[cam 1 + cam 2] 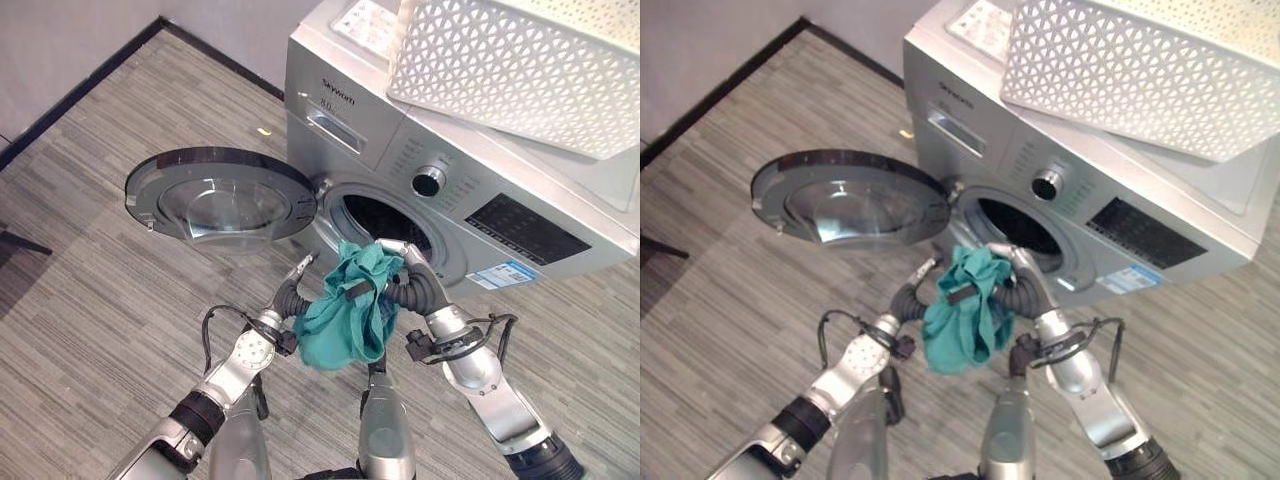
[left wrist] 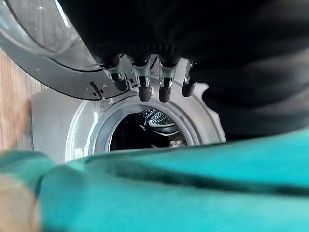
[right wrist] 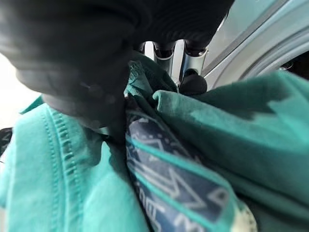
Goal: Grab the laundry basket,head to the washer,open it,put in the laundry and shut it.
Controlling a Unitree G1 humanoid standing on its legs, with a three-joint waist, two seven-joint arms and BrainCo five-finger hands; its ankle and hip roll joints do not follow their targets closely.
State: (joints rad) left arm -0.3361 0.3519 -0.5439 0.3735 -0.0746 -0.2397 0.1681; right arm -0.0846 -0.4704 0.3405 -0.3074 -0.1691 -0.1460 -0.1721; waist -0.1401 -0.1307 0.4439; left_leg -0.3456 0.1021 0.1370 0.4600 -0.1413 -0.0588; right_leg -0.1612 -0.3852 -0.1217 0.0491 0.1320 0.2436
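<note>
A teal garment (image 1: 348, 312) is being held bunched in front of the washer's round opening (image 1: 385, 222), just below its rim. It is being gripped by the right hand (image 1: 408, 272), whose fingers are curled into the cloth. The left hand (image 1: 293, 292) is being kept against the garment's other side, fingers fairly straight. The washer (image 1: 470, 200) is standing with its door (image 1: 222, 193) swung open. A white perforated laundry basket (image 1: 520, 65) is resting on the washer's top.
</note>
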